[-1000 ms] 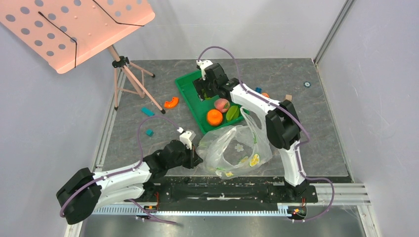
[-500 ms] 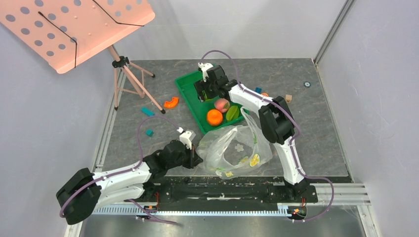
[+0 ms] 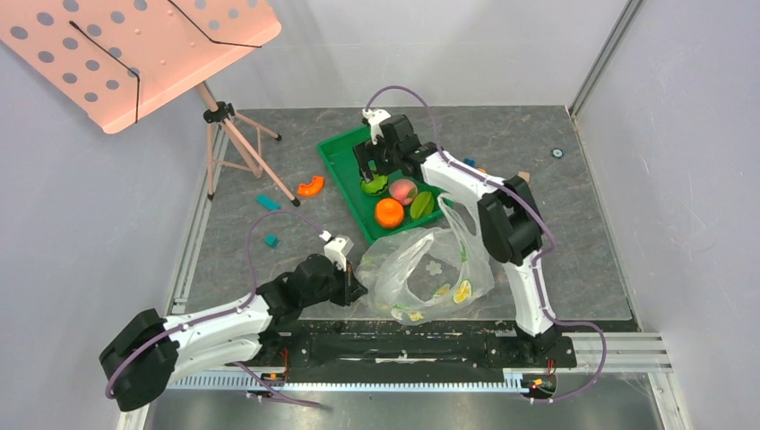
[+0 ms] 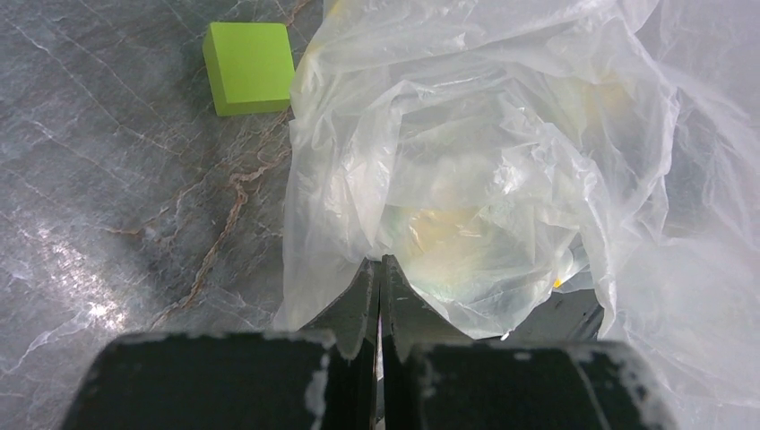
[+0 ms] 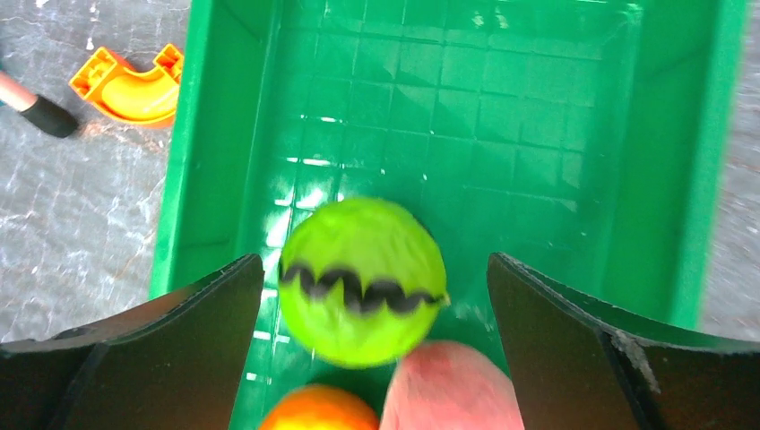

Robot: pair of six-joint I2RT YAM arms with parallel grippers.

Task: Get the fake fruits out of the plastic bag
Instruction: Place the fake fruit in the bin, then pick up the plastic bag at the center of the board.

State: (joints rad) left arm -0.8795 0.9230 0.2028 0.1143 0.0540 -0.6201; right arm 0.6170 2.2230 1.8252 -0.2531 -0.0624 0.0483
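Observation:
The clear plastic bag with flower prints lies crumpled at the near middle of the table. My left gripper is shut on the plastic bag at its left edge. My right gripper is open over the green tray. The striped green watermelon ball lies free in the tray between the open fingers, also seen from above. The pink peach, the orange and the green ribbed piece lie in the tray beside it.
An orange curved toy piece lies left of the tray. Small blocks lie scattered, and a green block sits by the bag. A tripod holding a pink perforated board stands at the far left.
My right gripper has let go of the watermelon ball into the tray and moved slightly. The left arm still holds the bag.

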